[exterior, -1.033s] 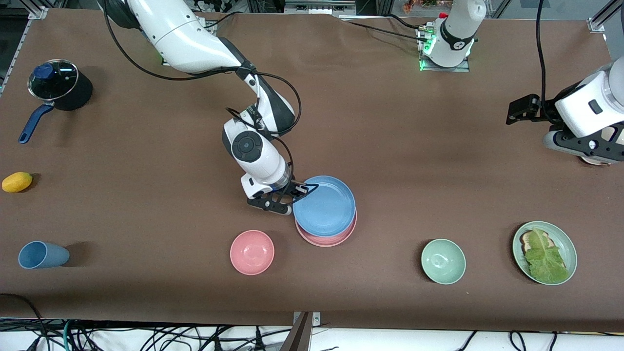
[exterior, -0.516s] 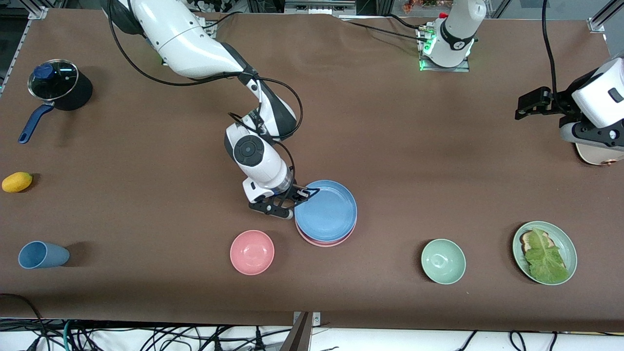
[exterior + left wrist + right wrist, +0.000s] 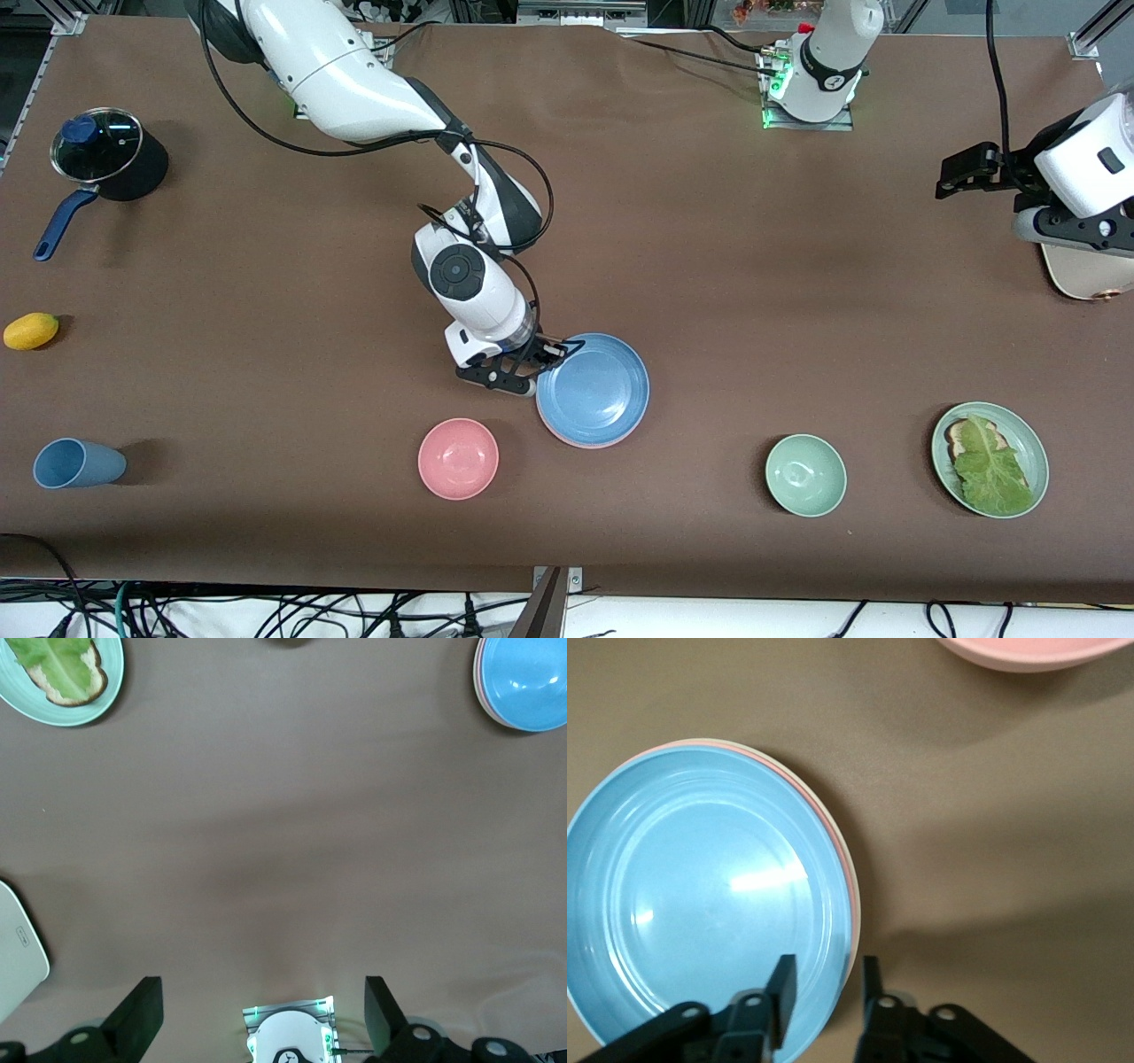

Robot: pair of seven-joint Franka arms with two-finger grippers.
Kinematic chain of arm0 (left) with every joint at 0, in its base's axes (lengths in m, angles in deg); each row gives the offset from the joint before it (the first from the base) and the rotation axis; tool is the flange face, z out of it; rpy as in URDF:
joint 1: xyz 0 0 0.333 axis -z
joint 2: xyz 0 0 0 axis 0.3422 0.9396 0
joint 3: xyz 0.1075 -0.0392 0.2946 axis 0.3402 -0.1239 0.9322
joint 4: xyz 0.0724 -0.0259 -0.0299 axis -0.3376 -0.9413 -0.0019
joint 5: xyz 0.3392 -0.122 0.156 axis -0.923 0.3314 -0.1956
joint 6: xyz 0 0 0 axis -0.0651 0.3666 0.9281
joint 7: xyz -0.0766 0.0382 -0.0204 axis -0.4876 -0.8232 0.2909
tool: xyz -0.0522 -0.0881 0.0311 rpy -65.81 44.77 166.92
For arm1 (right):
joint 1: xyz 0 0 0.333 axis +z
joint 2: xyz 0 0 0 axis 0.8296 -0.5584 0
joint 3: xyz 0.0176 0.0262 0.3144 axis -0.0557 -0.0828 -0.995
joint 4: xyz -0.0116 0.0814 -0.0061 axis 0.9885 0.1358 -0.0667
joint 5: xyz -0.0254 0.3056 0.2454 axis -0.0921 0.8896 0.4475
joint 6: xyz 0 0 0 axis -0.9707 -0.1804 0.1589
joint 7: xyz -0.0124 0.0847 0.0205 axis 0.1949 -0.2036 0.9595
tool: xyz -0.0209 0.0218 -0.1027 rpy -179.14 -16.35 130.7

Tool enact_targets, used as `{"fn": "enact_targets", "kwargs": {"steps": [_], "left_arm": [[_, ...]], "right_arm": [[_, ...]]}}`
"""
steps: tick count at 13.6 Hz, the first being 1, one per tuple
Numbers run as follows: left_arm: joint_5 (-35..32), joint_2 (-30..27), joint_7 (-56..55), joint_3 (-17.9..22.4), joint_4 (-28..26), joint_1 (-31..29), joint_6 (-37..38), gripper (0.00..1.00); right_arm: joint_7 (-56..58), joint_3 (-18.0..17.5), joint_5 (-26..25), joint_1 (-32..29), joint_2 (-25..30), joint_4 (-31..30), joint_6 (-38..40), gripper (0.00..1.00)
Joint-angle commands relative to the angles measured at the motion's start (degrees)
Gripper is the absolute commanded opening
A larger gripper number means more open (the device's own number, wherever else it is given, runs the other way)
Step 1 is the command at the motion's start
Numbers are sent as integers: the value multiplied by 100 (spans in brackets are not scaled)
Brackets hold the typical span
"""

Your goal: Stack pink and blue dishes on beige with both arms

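The sky-blue plate (image 3: 592, 390) (image 3: 700, 895) lies on top of the pink plate (image 3: 578, 441) (image 3: 853, 904) in the middle of the table. A thin cream rim of the beige plate (image 3: 847, 849) shows under both. My right gripper (image 3: 551, 354) (image 3: 827, 967) is at the stack's edge toward the right arm's end. It is open a little, one finger inside the blue plate and the other just outside the rim. My left gripper (image 3: 961, 170) (image 3: 264, 992) hangs wide open and holds nothing, high over the left arm's end of the table. The stack (image 3: 523, 682) also shows in the left wrist view.
A pink bowl (image 3: 458, 458) (image 3: 1028, 651) sits close to the stack, nearer the front camera. A pale green bowl (image 3: 805, 474) and a green plate with lettuce and bread (image 3: 990, 459) (image 3: 58, 678) stand toward the left arm's end. A cream flat object (image 3: 1085, 275) lies under the left arm. A blue cup (image 3: 75, 463), a yellow fruit (image 3: 31, 330) and a lidded pot (image 3: 111, 164) are at the right arm's end.
The right gripper has brought the blue plate down until it covers the pink one almost fully. The left arm has drawn back toward its base, uncovering more of the cream object.
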Motion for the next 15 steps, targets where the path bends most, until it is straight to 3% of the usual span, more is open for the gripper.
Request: {"fn": "enact_targets", "kwargs": {"steps": [1,7,10,12,15], "left_arm": [[-83,-287,-35,-19,-314,-13,-72,100],[-83,-437,-36,-19,-569,-48,-230,100],[-75,-411,-35,-19,-560,-101,-239,100],[-83,-411,-44,-19,-552,-84,-265,100],[-83,-507,-44,-19,-656,-40,-327,100]], "right_arm": [[-115,53,-110,63,-110,205,22,45],[-18,158,-330,-25,57,205,293,53],[358,202,-295,-323,328,205,759,76],[867,211,-277,-534,592,205,1268,99],[1606,333,-277,-807,1154,-13,2041,100]]}}
